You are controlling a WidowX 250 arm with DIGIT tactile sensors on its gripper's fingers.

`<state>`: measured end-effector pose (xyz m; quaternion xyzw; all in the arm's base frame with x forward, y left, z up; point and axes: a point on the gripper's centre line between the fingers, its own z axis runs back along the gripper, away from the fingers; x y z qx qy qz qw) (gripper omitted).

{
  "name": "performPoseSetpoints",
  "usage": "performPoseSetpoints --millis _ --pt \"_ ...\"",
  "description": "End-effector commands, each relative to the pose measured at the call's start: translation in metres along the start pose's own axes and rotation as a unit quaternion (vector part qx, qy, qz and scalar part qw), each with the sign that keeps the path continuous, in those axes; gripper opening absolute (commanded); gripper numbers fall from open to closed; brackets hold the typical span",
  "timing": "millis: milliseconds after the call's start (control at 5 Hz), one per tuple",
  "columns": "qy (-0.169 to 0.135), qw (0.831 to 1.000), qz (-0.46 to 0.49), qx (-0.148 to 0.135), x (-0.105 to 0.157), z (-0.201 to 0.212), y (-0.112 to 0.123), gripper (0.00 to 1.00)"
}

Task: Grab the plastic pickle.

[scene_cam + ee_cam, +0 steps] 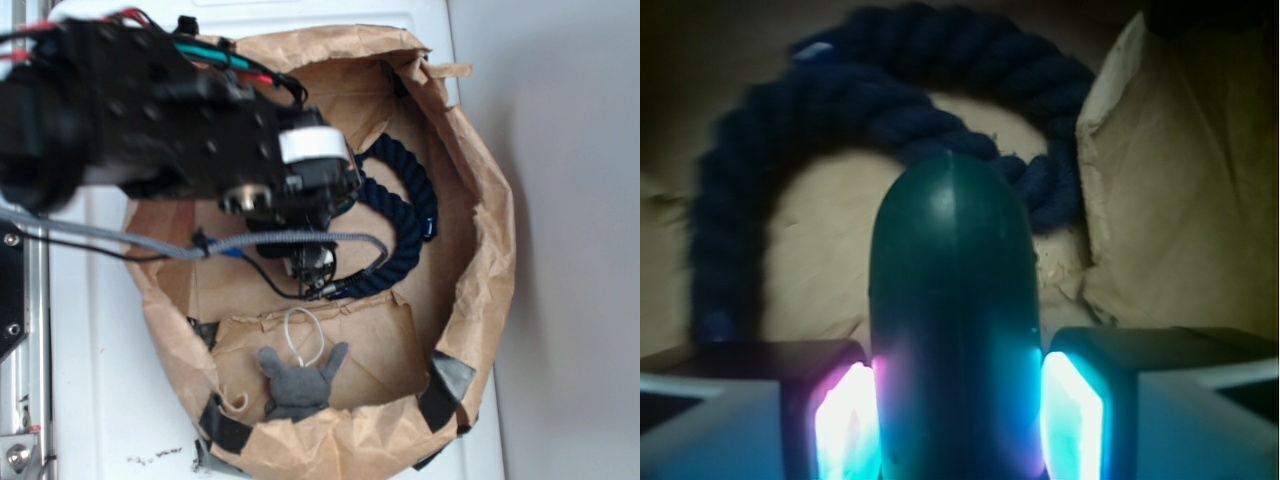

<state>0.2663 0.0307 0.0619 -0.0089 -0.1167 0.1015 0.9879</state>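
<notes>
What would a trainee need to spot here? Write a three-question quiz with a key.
1. True or false: the end effector is closed on the plastic pickle.
2. What lies curled behind the pickle in the wrist view? A) navy rope B) yellow sponge C) metal spoon
3. Fill in: the grey plush toy lies inside the crumpled brown ____.

Key: 1 true; 2 A, the navy rope; 3 paper bag.

A glossy dark-green plastic pickle (952, 320), smooth with a rounded end and a faint centre seam, is seen standing lengthwise, clamped on both sides.
</notes>
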Motion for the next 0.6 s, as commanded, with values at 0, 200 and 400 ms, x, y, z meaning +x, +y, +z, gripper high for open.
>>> performPoseSetpoints --millis 0,200,400 --pt "-0.003 0.997 -0.078 -0.016 0.017 0.093 -0.003 0.0" --pt "0.0 0.995 -0.101 0.002 0.019 0.106 -0.009 0.0" --pt "-0.011 0.985 -0.17 0.038 0.019 0.107 -0.016 0.63"
